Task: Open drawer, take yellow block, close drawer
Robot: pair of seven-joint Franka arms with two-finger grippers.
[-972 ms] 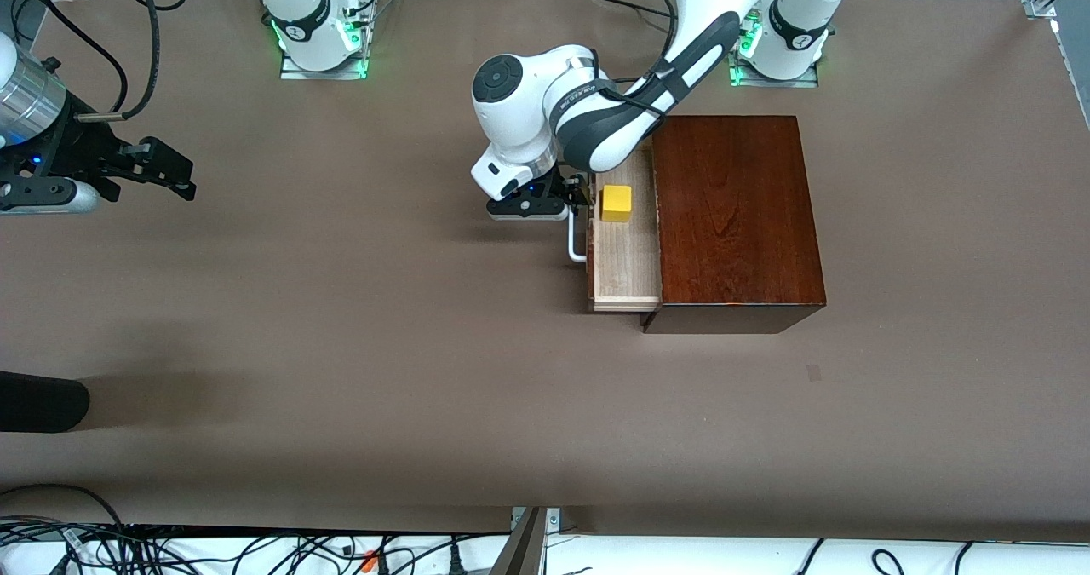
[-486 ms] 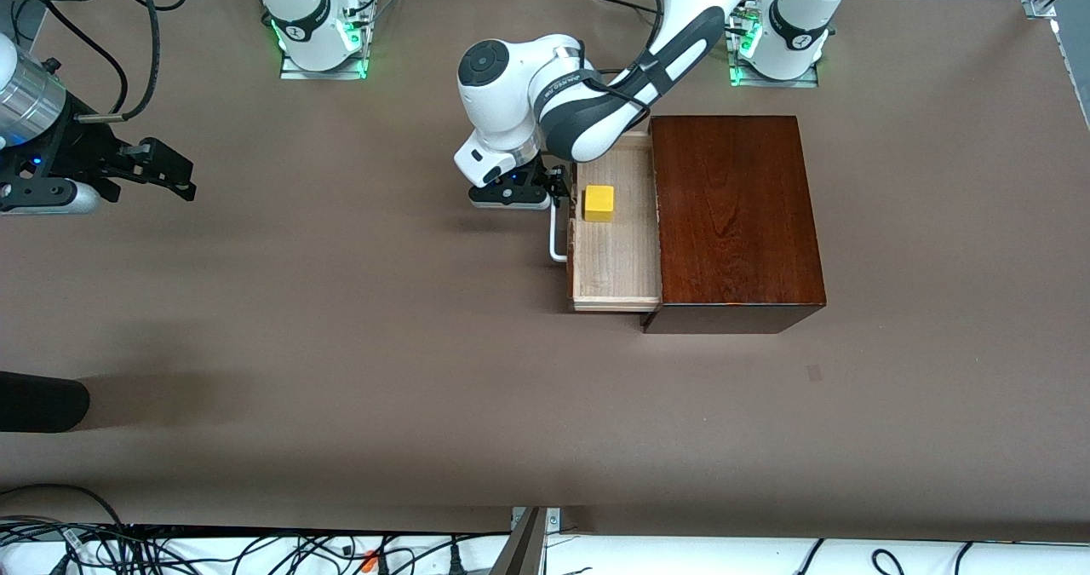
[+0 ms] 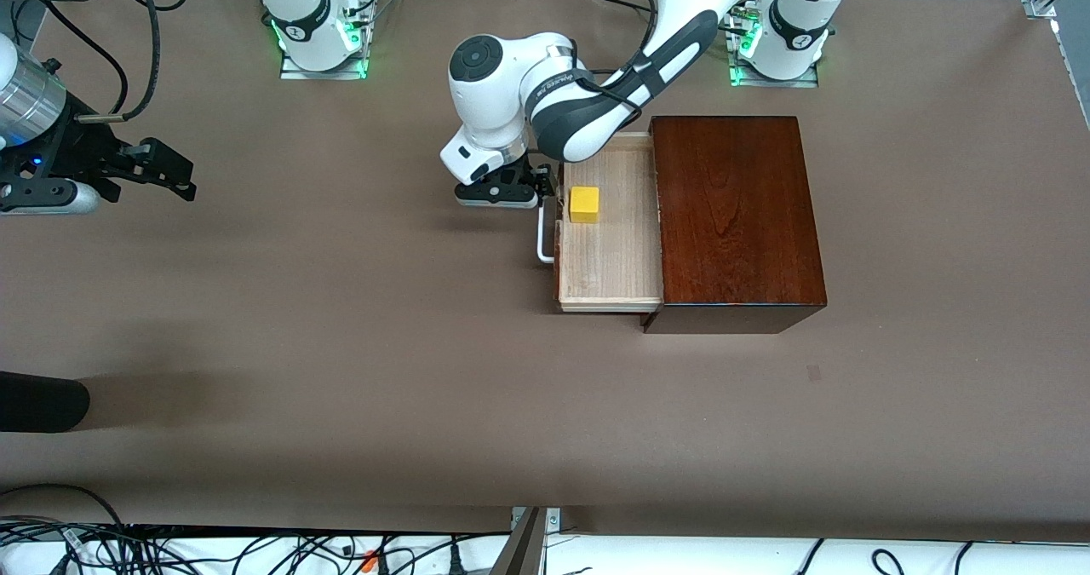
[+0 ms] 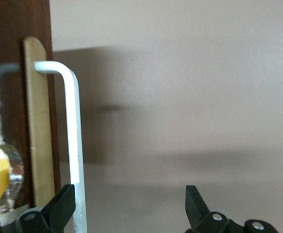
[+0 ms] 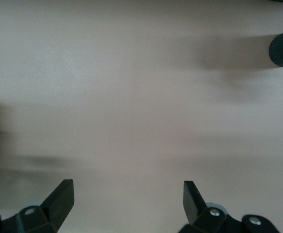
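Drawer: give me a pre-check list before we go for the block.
1. Drawer open far enough: ok, most of its pale floor is exposed.
2. Block reachable from above: ok, it lies uncovered on the drawer floor, close to the handle-side wall.
3. Left claw clear of the handle: not ok, the bar sits just inside its open jaws.
4. Right claw ready: ok, open, waiting over bare table at the right arm's end.
5. Finger room between the block and the handle-side wall: cannot tell, the gap looks narrow.
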